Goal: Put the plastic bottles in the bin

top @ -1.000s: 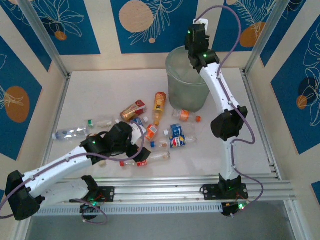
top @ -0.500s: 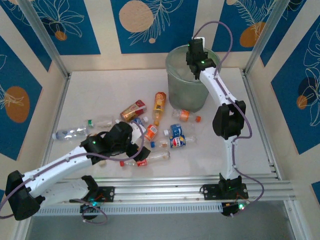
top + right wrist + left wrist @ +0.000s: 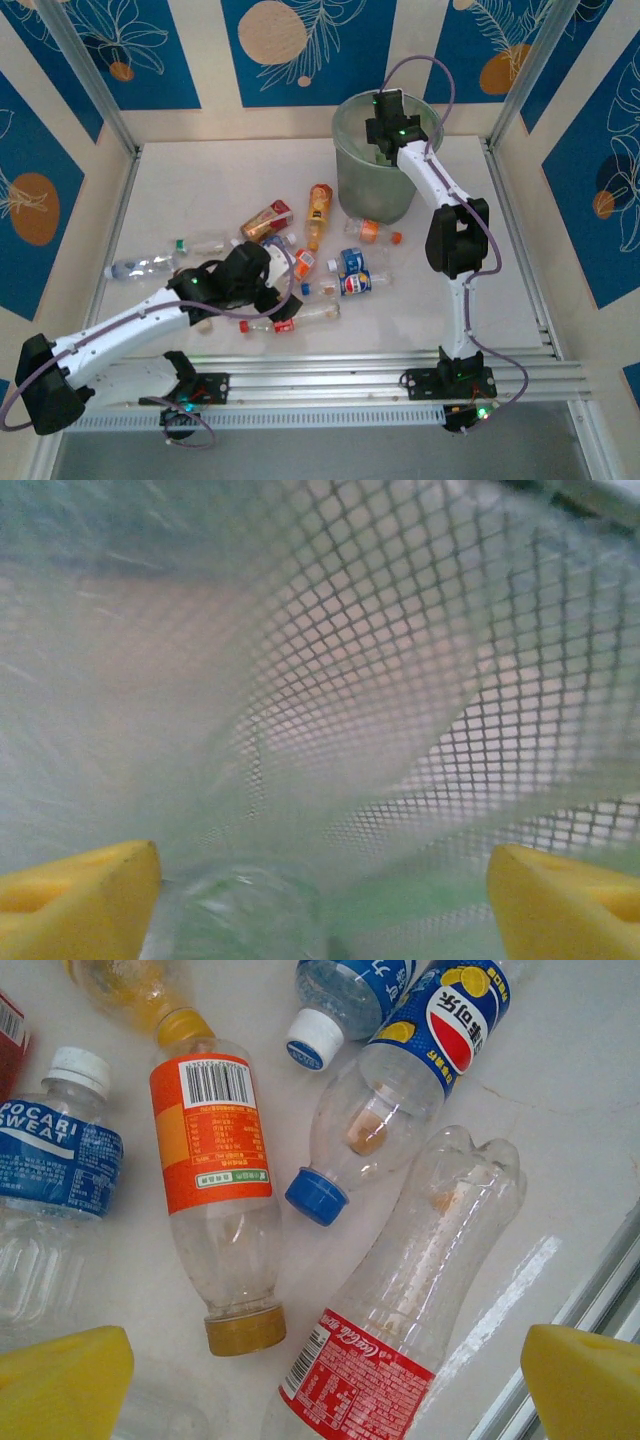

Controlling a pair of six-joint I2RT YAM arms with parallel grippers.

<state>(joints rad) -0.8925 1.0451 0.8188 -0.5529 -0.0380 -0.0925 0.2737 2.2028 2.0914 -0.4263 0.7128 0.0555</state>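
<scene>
As the clear, red-labelled plastic bottle [image 3: 410, 1280] lies on the table [image 3: 580, 1110] beneath the left gripper [image 3: 325, 1380], a grab looks on!
Long axis slants across its wide-open jaws; right gripper [image 3: 320, 905], also spread, sits inside the translucent grey-green round bin [image 3: 372, 190].

The counter [image 3: 200, 175] is bare at its far-left corner and at its near-right corner, where the right arm [image 3: 455, 235] rises. The plastic bottles [image 3: 352, 283] crowd the middle, touching or just beside one another. The left jaws stand wide apart above a red-labelled bottle [image 3: 400, 1300], a blue-capped bottle [image 3: 390, 1100] against it. The bin [image 3: 372, 190] stands at the far edge, right of centre; its mesh wall [image 3: 400, 680] rings the spread right jaws.
</scene>
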